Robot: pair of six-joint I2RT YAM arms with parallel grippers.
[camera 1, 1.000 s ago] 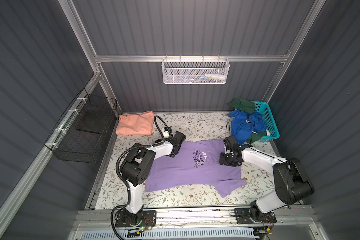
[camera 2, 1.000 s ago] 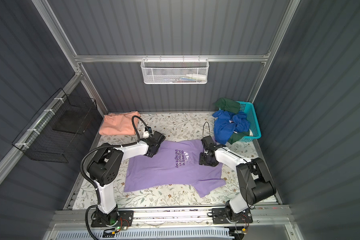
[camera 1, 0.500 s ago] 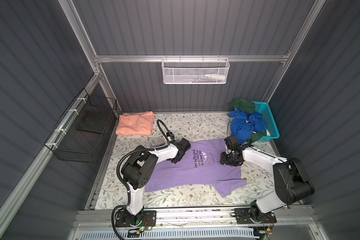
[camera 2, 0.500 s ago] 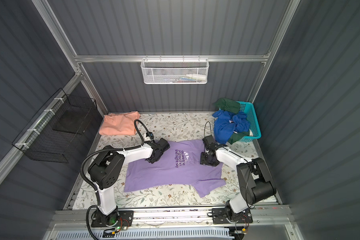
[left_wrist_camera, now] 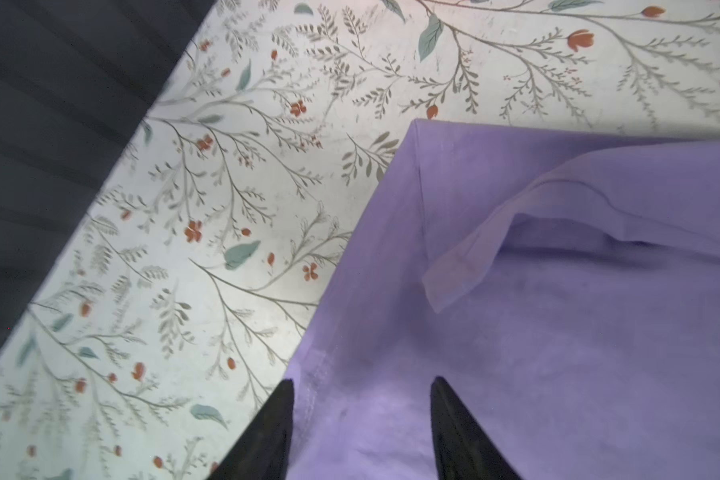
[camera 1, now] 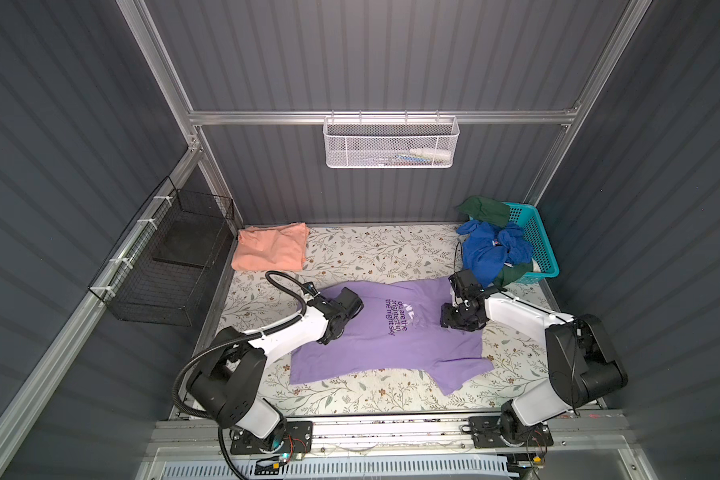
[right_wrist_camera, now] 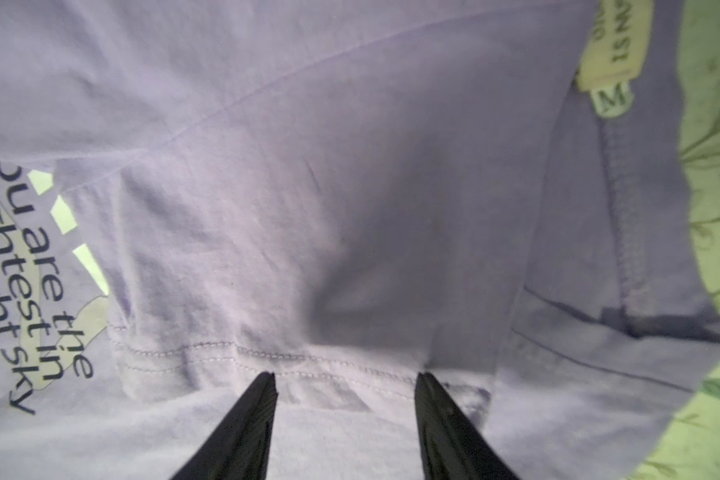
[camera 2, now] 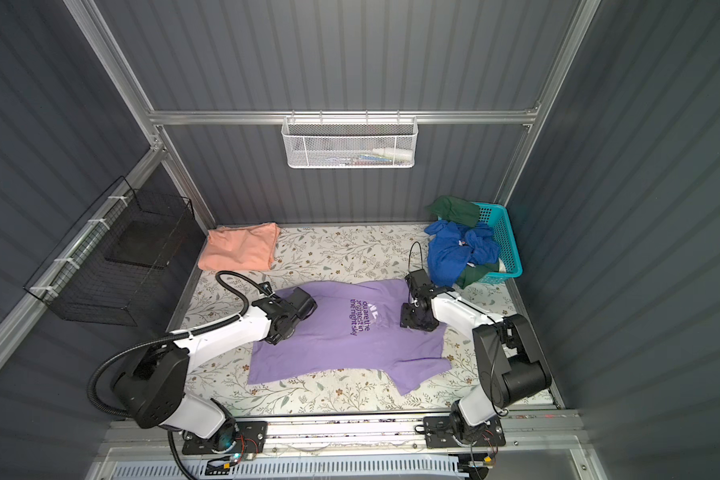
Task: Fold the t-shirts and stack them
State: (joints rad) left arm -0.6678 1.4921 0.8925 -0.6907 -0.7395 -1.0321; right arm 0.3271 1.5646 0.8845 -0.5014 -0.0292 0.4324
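lavender t-shirt (camera 1: pixel 391 353) flat, both jaws parted over it, empty

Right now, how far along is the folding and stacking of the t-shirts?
Done: the salmon-orange tee lies folded in the far left corner. In hand: the purple tee lies on the table, one sleeve turned in over the chest, the near sleeve sticking out; the left pincer and right pincer hang open over it, gripping nothing. Left: finish its folds and stack it on the orange one.
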